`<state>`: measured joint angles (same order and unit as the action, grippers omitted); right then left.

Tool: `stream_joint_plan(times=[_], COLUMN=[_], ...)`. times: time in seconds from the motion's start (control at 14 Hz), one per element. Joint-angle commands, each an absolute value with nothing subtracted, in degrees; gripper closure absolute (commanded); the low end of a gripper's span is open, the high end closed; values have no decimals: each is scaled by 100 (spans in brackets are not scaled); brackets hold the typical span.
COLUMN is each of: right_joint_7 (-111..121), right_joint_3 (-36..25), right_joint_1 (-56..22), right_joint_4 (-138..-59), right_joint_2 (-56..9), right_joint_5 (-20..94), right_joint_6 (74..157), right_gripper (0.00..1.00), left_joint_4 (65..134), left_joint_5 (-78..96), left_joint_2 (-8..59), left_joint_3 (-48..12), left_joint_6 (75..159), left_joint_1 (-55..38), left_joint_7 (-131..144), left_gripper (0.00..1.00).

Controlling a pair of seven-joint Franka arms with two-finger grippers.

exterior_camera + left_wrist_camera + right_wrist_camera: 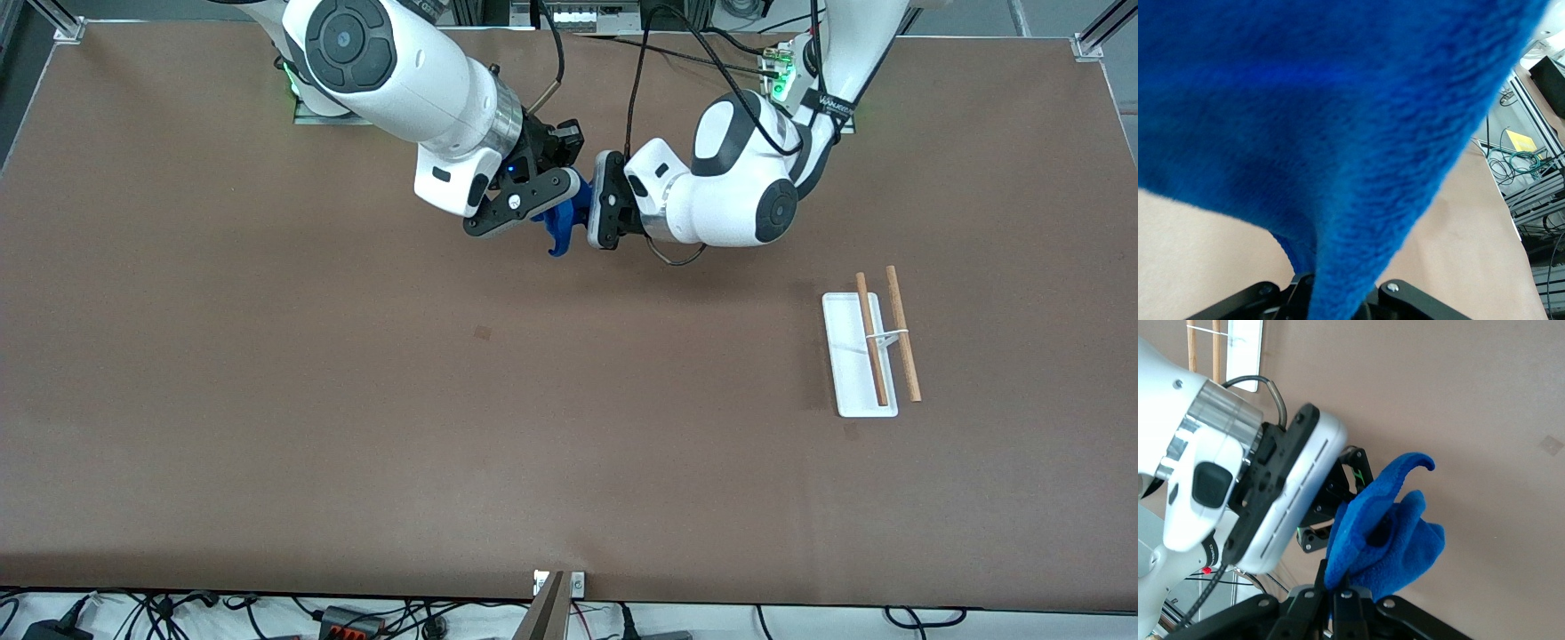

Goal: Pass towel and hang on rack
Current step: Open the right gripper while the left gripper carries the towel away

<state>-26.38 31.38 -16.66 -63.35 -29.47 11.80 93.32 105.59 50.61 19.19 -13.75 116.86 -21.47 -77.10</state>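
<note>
The blue towel (562, 222) hangs in the air between my two grippers, over the table's middle near the robots' bases. My right gripper (558, 197) is shut on one end of the towel (1391, 527), seen pinched between its fingers (1350, 597) in the right wrist view. My left gripper (589, 209) faces it; its fingers (1353, 470) are shut on the towel's other end. The towel (1338, 133) fills most of the left wrist view and hides that gripper's fingertips. The rack (869, 347) lies on the table toward the left arm's end, nearer the front camera.
The rack's white base (1245, 353) and rods also show in the right wrist view. Cables run along the table edge by the robots' bases (676, 53). A small dark mark (482, 333) is on the brown tabletop.
</note>
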Motion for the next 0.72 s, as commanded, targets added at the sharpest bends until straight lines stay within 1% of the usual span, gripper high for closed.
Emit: stream_joint_plan(times=[0.0, 0.07, 0.14, 0.21, 0.43, 0.64], right_joint_7=[-2707, -2707, -2724, -2812, -2848, -2821], right_joint_3=[3182, 3182, 3182, 3164, 3147, 3111], right_joint_1=[-1626, -1626, -1635, -1635, -1617, -1591], right_joint_4=[-6381, -6381, -6390, -6390, -6381, -6390], right_joint_2=[-2856, -2856, -2856, -2856, -2856, -2856], right_joint_5=[1116, 1134, 1134, 1073, 1055, 574], right_joint_6=[9299, 9299, 9290, 9212, 9036, 9009], right_gripper=[100, 100, 68, 1, 0, 0], left_joint_4=[10661, 10661, 10661, 10626, 10600, 10407], left_joint_5=[5186, 5177, 5159, 5150, 5133, 4766], left_joint_2=[1802, 1784, 1775, 1775, 1723, 1582], left_joint_3=[-1397, -1397, -1397, -1380, -1345, -1345], left_joint_6=[11690, 11672, 11637, 11576, 11348, 10716], left_joint_1=[-1934, -1907, -1864, -1855, -1706, -1312], left_joint_7=[-7787, -7787, -7787, -7787, -7787, -7761], left_gripper=[99, 99, 99, 99, 99, 99])
